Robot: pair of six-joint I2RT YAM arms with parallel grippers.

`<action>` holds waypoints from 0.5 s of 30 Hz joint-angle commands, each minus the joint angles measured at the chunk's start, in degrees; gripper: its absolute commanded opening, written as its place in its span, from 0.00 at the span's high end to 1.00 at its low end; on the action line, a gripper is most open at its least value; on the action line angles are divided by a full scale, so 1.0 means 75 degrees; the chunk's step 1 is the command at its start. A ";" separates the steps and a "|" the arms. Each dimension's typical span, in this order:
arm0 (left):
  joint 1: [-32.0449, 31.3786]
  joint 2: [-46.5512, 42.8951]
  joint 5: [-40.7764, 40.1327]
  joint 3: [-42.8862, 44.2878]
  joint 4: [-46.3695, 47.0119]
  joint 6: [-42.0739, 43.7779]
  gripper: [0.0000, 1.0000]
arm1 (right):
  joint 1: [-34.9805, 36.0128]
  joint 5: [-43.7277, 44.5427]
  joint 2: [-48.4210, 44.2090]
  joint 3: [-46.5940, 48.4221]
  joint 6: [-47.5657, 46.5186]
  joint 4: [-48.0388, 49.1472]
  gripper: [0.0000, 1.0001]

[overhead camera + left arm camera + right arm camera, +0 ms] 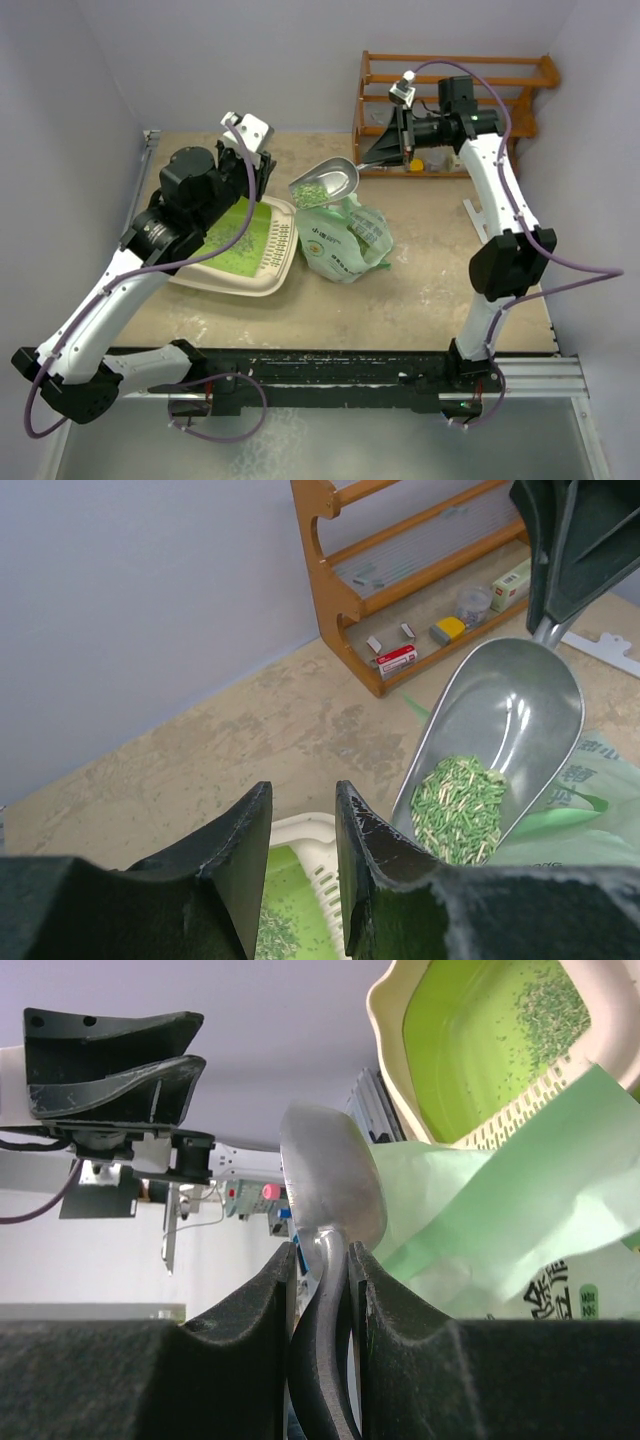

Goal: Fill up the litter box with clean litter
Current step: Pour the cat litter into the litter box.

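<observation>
Litter box point(262, 284): sits on the tabletop's left half, grille end toward the centre; holds only a thin scatter of granules. Right gripper point(320, 1260): clamps the handle of a metal scoop point(325, 182), poised above a green bag point(345, 240) just beside the grille, with a heap of clean litter point(458, 810) in its bowl. Left gripper point(305, 870): hovers over the box's far rim, fingers narrowly parted, grasping nothing.

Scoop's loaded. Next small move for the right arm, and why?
Probably shift the right gripper leftward so the scoop, carrying clean litter, clears the bag and sits over the litter box before tipping. It hangs above the bag now, and the box holds only scattered granules.
</observation>
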 commanded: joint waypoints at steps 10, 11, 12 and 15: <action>0.0005 -0.0543 -0.0444 0.0051 -0.0009 -0.0067 0.71 | 0.1254 -0.0748 0.0888 0.0630 0.2979 0.3674 1.00; 0.0002 -0.0593 -0.0475 0.0050 -0.0048 -0.0081 0.71 | 0.1352 -0.0818 0.0966 0.0578 0.3388 0.4214 1.00; 0.0009 -0.0640 -0.0525 0.0040 -0.0093 -0.0099 0.71 | 0.1423 -0.0888 0.1040 0.0518 0.3924 0.4870 1.00; 0.0005 -0.0776 -0.0634 0.0013 -0.0239 -0.0186 0.71 | 0.1577 -0.1016 0.1323 0.0266 0.4975 0.6305 1.00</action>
